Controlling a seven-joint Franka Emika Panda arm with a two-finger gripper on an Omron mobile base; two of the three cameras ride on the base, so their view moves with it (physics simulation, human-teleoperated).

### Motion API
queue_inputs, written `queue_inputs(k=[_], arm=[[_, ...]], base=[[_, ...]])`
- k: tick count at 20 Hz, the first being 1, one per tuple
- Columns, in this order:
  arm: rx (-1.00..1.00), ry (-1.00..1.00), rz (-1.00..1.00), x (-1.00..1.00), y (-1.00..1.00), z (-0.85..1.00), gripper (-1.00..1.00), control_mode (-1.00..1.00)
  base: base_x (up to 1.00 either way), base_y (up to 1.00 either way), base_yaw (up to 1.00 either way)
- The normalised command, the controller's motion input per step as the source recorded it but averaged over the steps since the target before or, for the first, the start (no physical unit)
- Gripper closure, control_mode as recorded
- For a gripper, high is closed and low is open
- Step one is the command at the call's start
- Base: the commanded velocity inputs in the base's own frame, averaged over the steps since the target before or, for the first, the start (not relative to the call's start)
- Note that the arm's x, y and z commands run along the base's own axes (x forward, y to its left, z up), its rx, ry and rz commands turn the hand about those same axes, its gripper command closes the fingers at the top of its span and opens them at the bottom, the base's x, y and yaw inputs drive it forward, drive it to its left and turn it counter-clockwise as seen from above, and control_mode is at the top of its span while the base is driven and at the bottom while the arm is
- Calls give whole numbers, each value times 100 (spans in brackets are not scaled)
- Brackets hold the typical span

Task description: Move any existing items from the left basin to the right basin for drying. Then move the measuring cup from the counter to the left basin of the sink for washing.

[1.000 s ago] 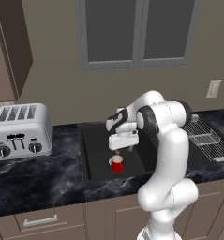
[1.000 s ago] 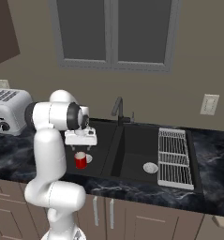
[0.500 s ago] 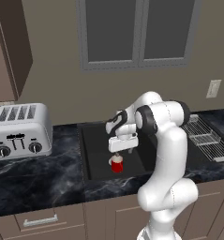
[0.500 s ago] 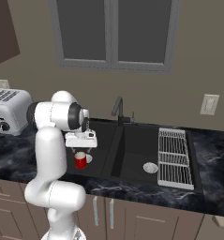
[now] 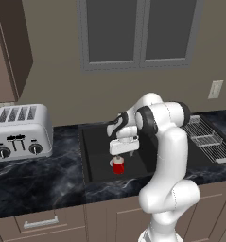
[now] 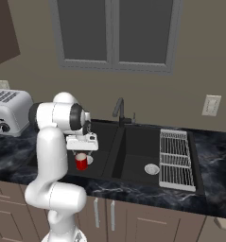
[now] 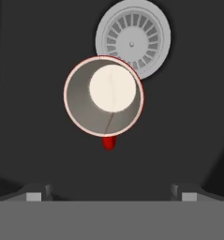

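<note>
Mug (image 7: pixel 104 96) stands upright in the left basin (image 5: pixel 98 160); tool (image 5: pixel 122 155) hovers higher, off to the mug's handle side, wide open and empty, needing to descend and grip the rim

The small red ceramic mug (image 7: pixel 103 95) at the centre of the hand view shows a white inside and a red handle below its rim. It stands on the matte black floor of the wide rectangular sink basin (image 7: pixel 33 70), beside a round silver drain (image 7: pixel 139 33) with radial slots at the upper right. In the left base view, the glossy black marble bench (image 5: pixel 34 184) with faint white veins fills the lower left, carrying a silver four-slot toaster (image 5: pixel 21 132) with dark knobs. The white robot arm (image 5: pixel 169 142) has dark joints. At the right of the right base view lies a silver wire rack (image 6: pixel 175 158).
</note>
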Motion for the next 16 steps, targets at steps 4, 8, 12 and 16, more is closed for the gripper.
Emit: queue_inputs(k=[4, 8, 12, 16], arm=[[0, 0, 0, 0, 0, -10, -100, -100], [1, 0, 0, 0, 0, -7, -100, -100], [0, 0, 0, 0, 0, -8, -100, -100], [0, 0, 0, 0, 0, -11, -100, -100]], base=[[0, 0, 0], [0, 0, 0], [0, 0, 0], [0, 0, 0]])
